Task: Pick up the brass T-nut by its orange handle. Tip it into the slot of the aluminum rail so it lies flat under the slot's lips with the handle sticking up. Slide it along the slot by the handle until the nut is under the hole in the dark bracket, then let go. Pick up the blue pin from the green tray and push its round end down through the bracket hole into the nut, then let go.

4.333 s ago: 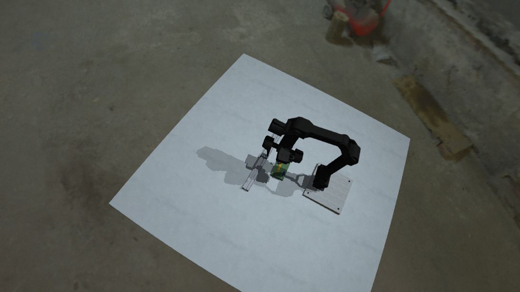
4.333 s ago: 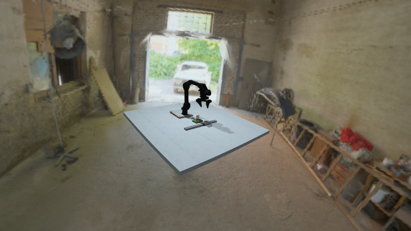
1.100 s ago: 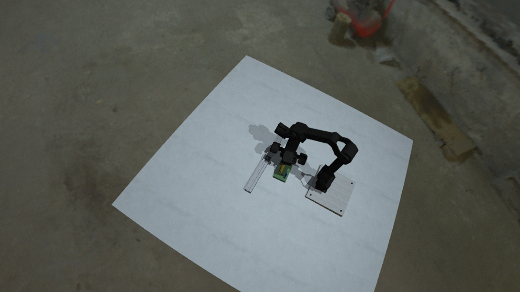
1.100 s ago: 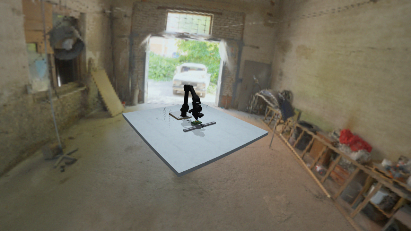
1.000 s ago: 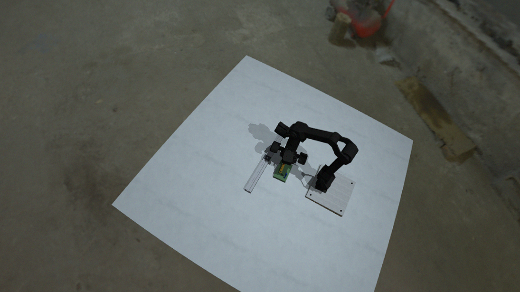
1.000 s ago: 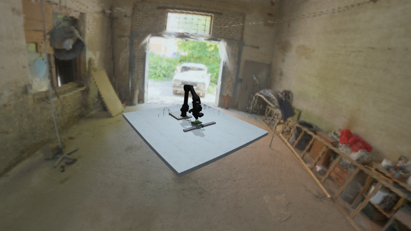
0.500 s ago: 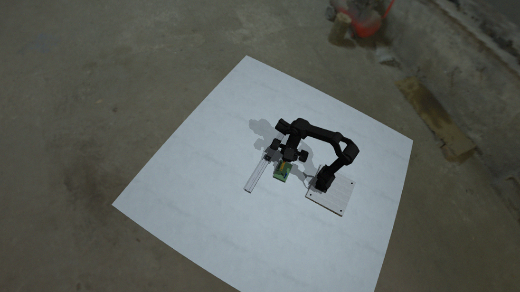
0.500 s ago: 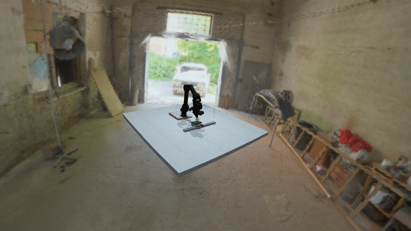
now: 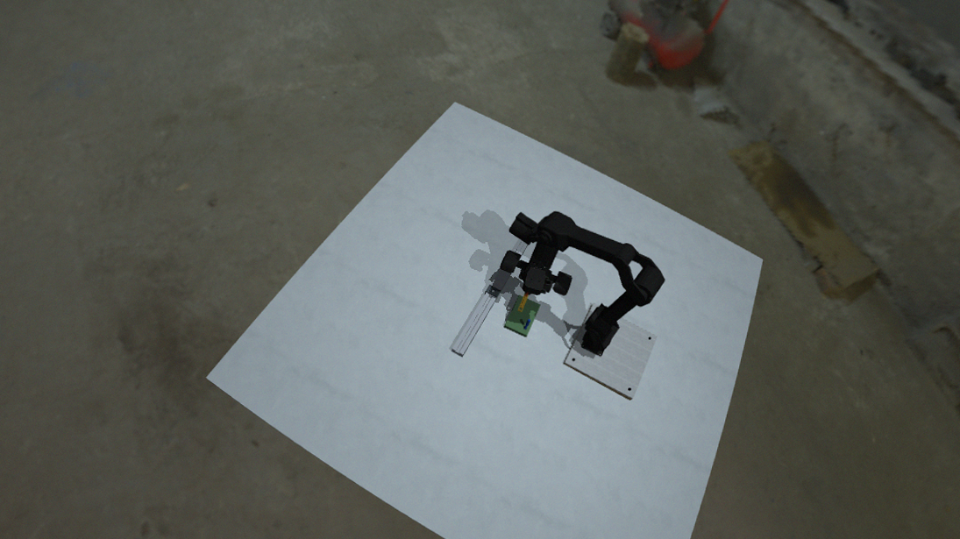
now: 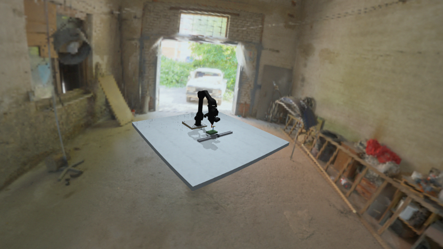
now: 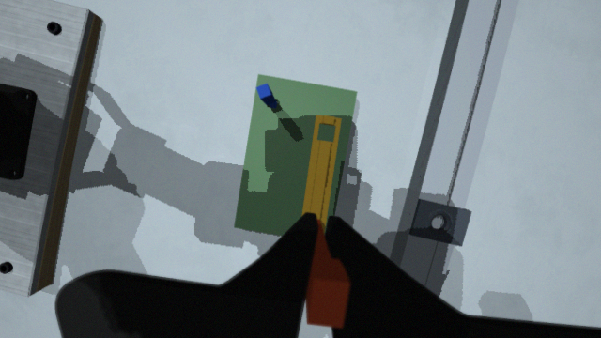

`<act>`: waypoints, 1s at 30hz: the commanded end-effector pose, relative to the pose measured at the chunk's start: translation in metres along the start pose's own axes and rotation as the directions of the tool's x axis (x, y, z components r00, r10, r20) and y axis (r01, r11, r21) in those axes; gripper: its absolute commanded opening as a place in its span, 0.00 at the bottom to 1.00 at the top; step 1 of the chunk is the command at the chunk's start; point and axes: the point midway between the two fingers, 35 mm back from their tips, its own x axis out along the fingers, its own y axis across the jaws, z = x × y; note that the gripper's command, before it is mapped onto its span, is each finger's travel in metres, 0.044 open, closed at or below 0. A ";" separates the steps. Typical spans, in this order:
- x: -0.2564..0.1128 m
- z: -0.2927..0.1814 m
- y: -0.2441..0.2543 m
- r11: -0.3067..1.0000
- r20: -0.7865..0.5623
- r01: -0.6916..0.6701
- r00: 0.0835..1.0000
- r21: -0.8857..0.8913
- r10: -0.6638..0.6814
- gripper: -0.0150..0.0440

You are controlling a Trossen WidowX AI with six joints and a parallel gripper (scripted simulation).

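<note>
The fingers point(image 9: 526, 292) point(image 10: 212, 124) are closed on the orange handle point(image 11: 327, 296); the brass T-nut point(image 9: 522, 303) point(image 10: 213, 126) point(image 11: 323, 171) extends beyond their tips, above the green tray point(image 9: 512, 325) point(image 10: 211, 132) point(image 11: 254, 174). The blue pin point(image 9: 527, 323) point(image 11: 266, 94) stands in the tray, beyond the fingertips.

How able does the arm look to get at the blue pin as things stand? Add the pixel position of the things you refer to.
Probably not yet: the end effector point(image 9: 526, 294) point(image 10: 212, 125) point(image 11: 320, 224) is shut on the T-nut's orange handle point(image 11: 328, 300), though nothing appears to cover the blue pin point(image 11: 267, 95).

Top view looks down from afar, exterior obliquely from farther, wrist closely downward; all share the green tray point(image 9: 515, 327) point(image 10: 211, 132) point(image 11: 282, 89).
</note>
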 end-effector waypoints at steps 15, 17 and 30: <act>-0.029 0.008 0.001 1.000 0.000 0.004 1.000 -0.006 -0.004 0.00; -0.030 0.008 0.001 1.000 0.000 0.004 1.000 -0.006 -0.004 0.00; -0.035 -0.003 -0.012 1.000 -0.003 0.008 1.000 0.006 -0.008 0.00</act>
